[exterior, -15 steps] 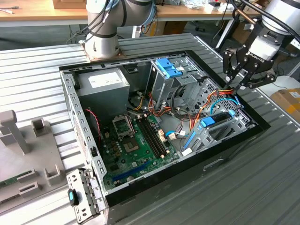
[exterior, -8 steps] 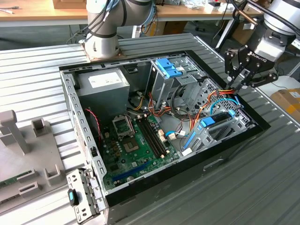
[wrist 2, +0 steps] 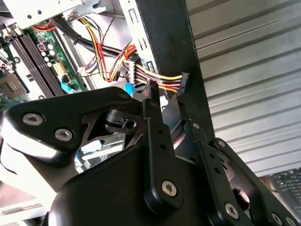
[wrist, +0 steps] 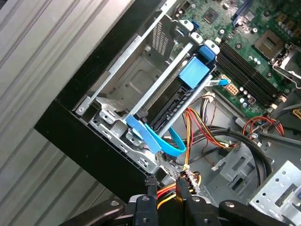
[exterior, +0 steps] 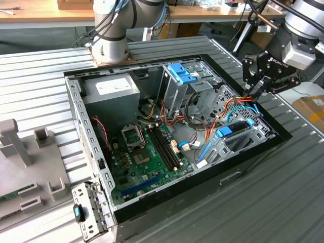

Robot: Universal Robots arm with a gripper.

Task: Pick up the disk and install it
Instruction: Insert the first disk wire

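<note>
Disk (wrist: 175, 104): grey slab in bright blue rails, seated inside the metal drive cage (wrist: 123, 80) at one corner of the open computer case (exterior: 167, 202). It lies just ahead of the fingertips, apart from them. In the exterior view the disk (exterior: 235, 130) sits low in the case, towards that view's right.

Gripper (wrist: 166, 184): black, two-fingered, poised over the case edge beside the cage. The fingers (wrist: 151, 186) stand slightly parted with a narrow gap, and nothing is clamped between them. In the exterior view the gripper (exterior: 251, 93) hangs above the cage corner.

Coloured wires (wrist 2: 162, 81): a yellow, red and orange bundle crossing right at the fingertips and ending in a black plug (wrist 2: 183, 82) close to one fingertip.

Flat blue cable (wrist: 160, 143): looped between the fingertips and the disk.

Green circuit board (exterior: 147, 162): on the case floor, beyond the cage from the fingers.

Power-supply box (exterior: 111, 91): grey, in the corner of the case farthest from the fingers.

Ribbed metal table (exterior: 283, 202): beneath the case.
</note>
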